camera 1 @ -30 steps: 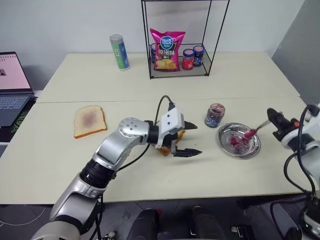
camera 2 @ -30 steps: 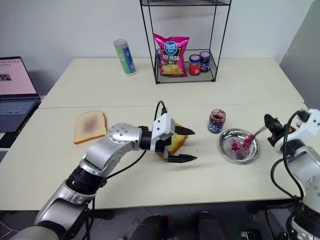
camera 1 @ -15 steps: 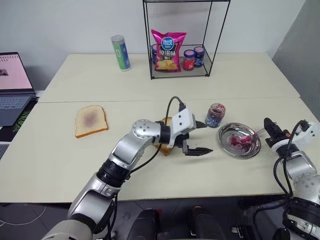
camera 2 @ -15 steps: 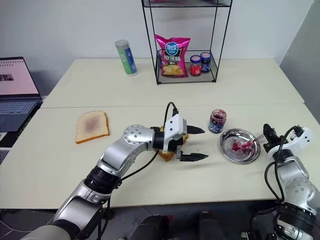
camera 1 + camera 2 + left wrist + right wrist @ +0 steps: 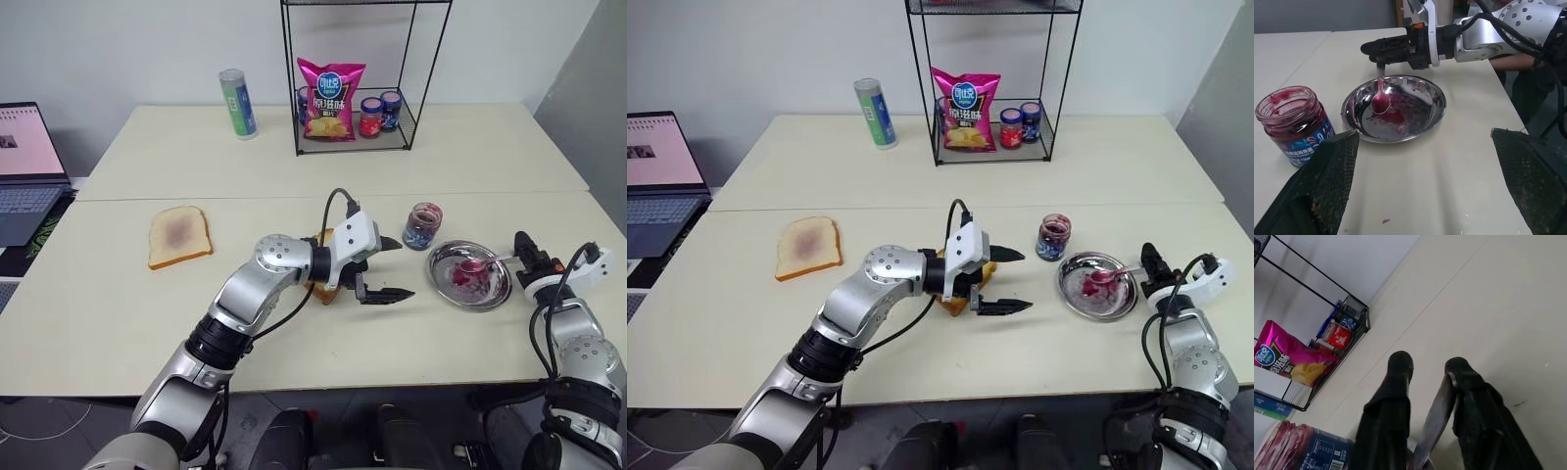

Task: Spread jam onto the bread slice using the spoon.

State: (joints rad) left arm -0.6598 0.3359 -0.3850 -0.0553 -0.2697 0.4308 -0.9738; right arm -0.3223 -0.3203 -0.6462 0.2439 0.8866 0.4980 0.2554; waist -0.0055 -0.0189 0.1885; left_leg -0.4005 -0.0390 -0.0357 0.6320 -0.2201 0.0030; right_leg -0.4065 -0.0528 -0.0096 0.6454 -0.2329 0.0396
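Observation:
The bread slice [image 5: 953, 300] lies at the table's middle, mostly hidden behind my left gripper [image 5: 404, 266], which is open, points toward the plate and holds nothing. The jam fills a small smeared glass jar [image 5: 422, 226] between the bread and a round steel plate [image 5: 1435, 105]. The spoon [image 5: 1380, 100] rests in the plate, bowl down in jam smears. Its handle runs up over the rim to my right gripper [image 5: 1427, 362]. That gripper sits low at the plate's right edge with its fingers [image 5: 1396, 382] apart, and the handle leans on one finger.
A paler slice with a purplish stain [image 5: 177, 236] lies to the left. At the back stands a wire rack [image 5: 411, 88] with a chips bag [image 5: 330, 98] and lidded jars, and a tall can [image 5: 235, 103] stands beside it. A laptop [image 5: 24, 166] sits at the far left.
My right gripper has come down beside the plate and laid the spoon's bowl into it, and its fingers have parted. The left gripper has kept about the same spot.

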